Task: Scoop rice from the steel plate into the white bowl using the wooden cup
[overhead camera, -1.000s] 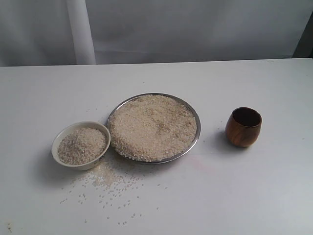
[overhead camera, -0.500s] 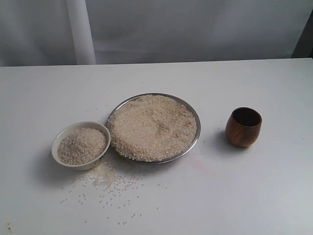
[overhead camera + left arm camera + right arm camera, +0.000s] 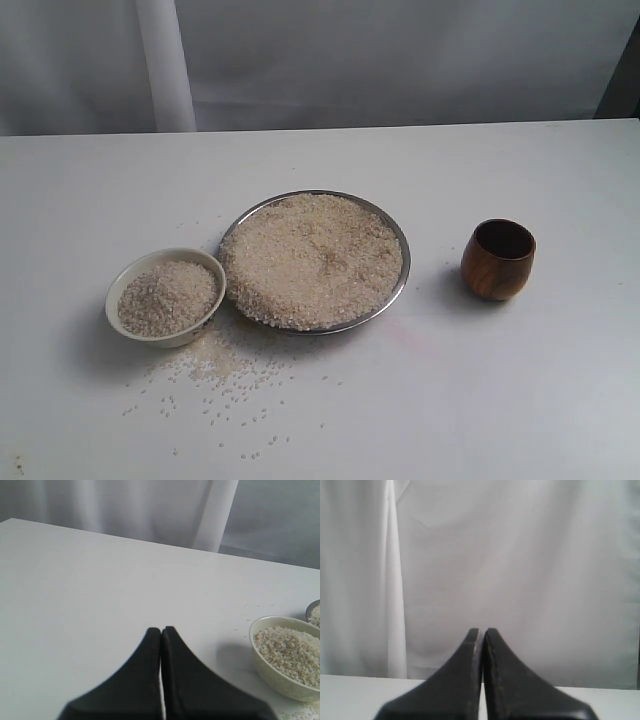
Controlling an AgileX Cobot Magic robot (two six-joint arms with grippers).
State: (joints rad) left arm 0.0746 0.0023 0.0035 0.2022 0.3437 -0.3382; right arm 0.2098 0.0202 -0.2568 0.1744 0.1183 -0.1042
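Exterior view: the plate (image 3: 405, 275) sits mid-table (image 3: 500, 400), heaped with rice (image 3: 312, 260). The bowl (image 3: 111, 303), also full of rice, touches the plate's left rim. The cup (image 3: 497, 262) stands upright right of the plate, well apart. Spilled grains (image 3: 215, 365) lie in front of the plate, beside the bowl. In the left wrist view the left gripper (image 3: 161, 630) has its tips pressed together, holding nothing. The bowl lies just ahead and to one side, apart. The right gripper (image 3: 481, 630), likewise closed and empty, faces only curtain (image 3: 520, 555).
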